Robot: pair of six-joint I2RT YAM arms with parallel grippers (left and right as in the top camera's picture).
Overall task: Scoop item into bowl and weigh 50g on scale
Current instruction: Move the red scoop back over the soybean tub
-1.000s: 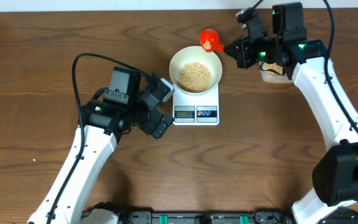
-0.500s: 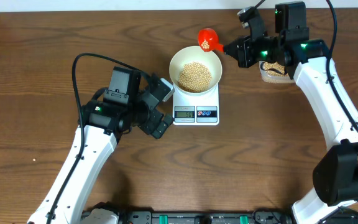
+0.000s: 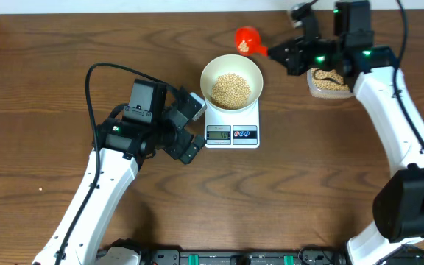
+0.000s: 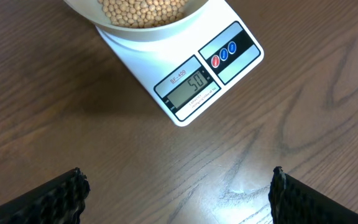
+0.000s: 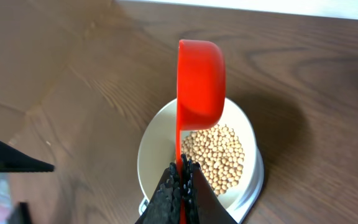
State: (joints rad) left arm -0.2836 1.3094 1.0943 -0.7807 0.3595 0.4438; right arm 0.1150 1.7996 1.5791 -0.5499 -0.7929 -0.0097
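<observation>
- Left hand (image 3: 194, 127): fingers spread wide, holding nothing; just left of the scale, over the table (image 3: 308, 184).
- Scale (image 3: 232, 134): white, on the table; display reads 50.
- Bowl (image 3: 210, 73): white, sitting on the scale.
- Beans (image 3: 230, 90): tan heap inside the bowl.
- Right hand (image 3: 274, 53): clamped tight on the handle of a red scoop (image 3: 247, 40), which is beyond the bowl's far rim with a few beans in it.
- Tub (image 3: 330, 85): clear, holding beans, far right.
</observation>
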